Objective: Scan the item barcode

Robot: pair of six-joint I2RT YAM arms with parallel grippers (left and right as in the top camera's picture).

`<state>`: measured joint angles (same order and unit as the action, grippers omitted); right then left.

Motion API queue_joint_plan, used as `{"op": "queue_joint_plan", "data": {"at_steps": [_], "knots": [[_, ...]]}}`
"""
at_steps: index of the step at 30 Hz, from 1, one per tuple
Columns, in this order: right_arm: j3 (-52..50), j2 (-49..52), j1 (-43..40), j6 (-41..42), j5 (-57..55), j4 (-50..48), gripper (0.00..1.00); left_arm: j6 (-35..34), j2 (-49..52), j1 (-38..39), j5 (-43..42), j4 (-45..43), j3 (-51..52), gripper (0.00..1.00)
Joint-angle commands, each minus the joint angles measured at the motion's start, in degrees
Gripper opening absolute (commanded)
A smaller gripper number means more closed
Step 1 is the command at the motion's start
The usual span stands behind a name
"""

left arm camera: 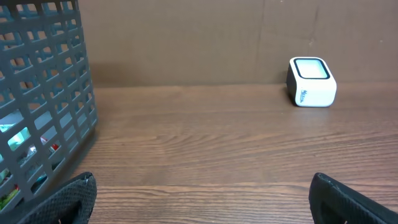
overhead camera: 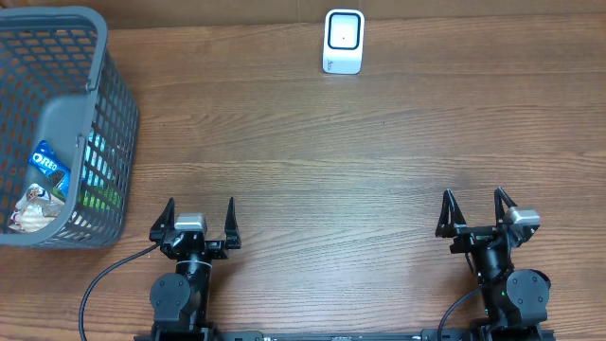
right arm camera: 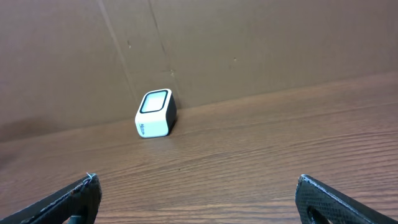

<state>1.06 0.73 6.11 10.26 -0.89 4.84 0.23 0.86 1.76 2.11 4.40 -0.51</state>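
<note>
Left gripper [overhead camera: 200, 210] is sitting at the near edge of the wooden table [overhead camera: 331, 170] with its jaws spread fully and holding nothing, and the right gripper [overhead camera: 473, 201] is matching it on the other side, equally wide and empty. Items to scan are lying inside the grey basket [overhead camera: 118, 133] at the far left: a blue Oreo pack [overhead camera: 49, 163] is leaning against the inner wall, with another snack packet [overhead camera: 33, 208] lying just below it. The basket's slatted wall is standing between the left gripper and these items. The white scanner [overhead camera: 343, 41] is sitting at the far edge, against the brown backboard [right arm camera: 249, 43], well apart from both grippers and from the basket.
</note>
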Motion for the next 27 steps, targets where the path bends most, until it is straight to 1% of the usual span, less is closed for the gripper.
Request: {"op": "queue_joint_plan", "data": {"at_steps": [1,11,14,17,20,22,27], "knots": [[-0.59,-0.57,0.37,-0.26,-0.37,-0.15,1.00,1.07,-0.66,-0.24,-0.26,-0.15,0.24,1.00],[-0.59,-0.57,0.37,-0.24,-0.33,-0.17,1.00,1.03,-0.66,-0.24,-1.11,-0.15,0.24,1.00],[-0.59,-0.57,0.37,2.43,3.69,-1.99,1.00,1.09,-0.66,-0.24,-6.88,-1.20,0.24,1.00],[-0.57,-0.57,0.37,2.34,10.23,-2.95,1.00,1.05,-0.66,-0.24,-13.00,-2.36,-0.57,1.00],[0.07,-0.57,0.37,2.34,14.51,-2.97,1.00,0.68,-0.52,-0.24,-14.93,0.09,-3.89,1.00],[1.53,-0.57,0.37,2.34,17.59,-2.97,1.00,0.68,-0.04,-0.24,-14.56,3.98,-7.89,1.00],[7.52,-0.55,0.37,2.38,19.69,-0.94,1.00,0.68,4.92,-0.24,-13.55,11.19,-19.28,1.00]]}}
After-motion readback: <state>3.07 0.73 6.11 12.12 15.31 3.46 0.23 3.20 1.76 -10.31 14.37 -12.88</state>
